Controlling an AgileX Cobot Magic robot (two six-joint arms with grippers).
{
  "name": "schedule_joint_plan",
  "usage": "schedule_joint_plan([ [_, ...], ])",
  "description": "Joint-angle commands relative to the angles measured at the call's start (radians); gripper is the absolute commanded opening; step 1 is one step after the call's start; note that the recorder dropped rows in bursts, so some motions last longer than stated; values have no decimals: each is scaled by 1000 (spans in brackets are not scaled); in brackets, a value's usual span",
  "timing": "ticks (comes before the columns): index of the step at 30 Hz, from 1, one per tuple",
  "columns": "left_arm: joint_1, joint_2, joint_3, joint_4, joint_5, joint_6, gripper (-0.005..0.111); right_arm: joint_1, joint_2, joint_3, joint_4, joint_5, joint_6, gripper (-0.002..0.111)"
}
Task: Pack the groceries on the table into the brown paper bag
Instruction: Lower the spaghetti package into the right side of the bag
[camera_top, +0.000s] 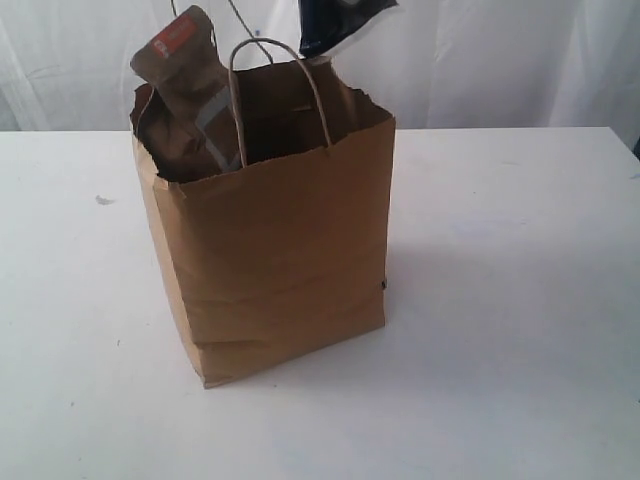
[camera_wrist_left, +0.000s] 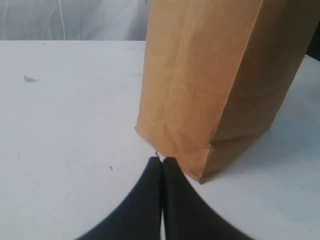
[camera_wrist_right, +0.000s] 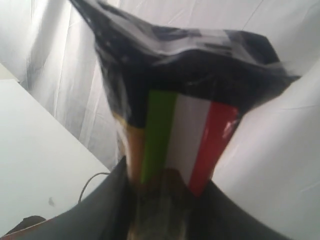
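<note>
Risk 1: the packet (camera_top: 340, 25) hangs above the bag (camera_top: 280, 250), toward 1 o'clock of its mouth in the exterior view. Judged: let go from there, it can strike the rear rim and fall outside onto the table (camera_top: 520, 300).
Risk 2: the pouch (camera_top: 185, 70) stands tilted in the bag's 10 o'clock corner, with its top above the rim. Judged: a long packet lowered at an angle can wedge against it or lever it out.
Risk 3: the 2 loop handles (camera_top: 275, 90) stand upright across the mouth. Judged: the packet's lower end can snag one and drag the light bag over.
Risk 4: the rim at 1 o'clock is torn and crumpled. Judged: a push there can fold the wall inward and narrow the opening.
Right gripper (camera_wrist_right: 162, 200): part-open, grasping the packet at one end. The wrist view shows the navy film with its green, white and red stripes and an orange edge pinched between the 2 dark fingers; the rest of the packet extends away from the camera. The grip looks firm, though the foil is slick.
Left gripper (camera_wrist_left: 162, 162): clenched with fingertips pressed together, holding nothing. It is held well above the table, short of the bag. It does not touch the paper.
Bag position: upright near the table's centre, mouth open.
Step in hand: judged as lowering the packet into the bag; not yet done.
</note>
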Motion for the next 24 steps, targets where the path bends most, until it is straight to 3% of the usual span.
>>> schedule_joint_plan([
  [1,5,-5,5,-10,0,5,0,1,16,-22,59,-95,-4,0],
  [6,5,-5,5,-10,0,5,0,50,20,-22,138,-72,-16,0],
  [11,5,-5,5,-10,0,5,0,88,20,-22,129,103,-9,0],
  [15,5,-5,5,-10,0,5,0,88,21,-18,25,254,147,0],
  [24,5,-5,5,-10,0,5,0,88,125,105,21,173,220,0],
])
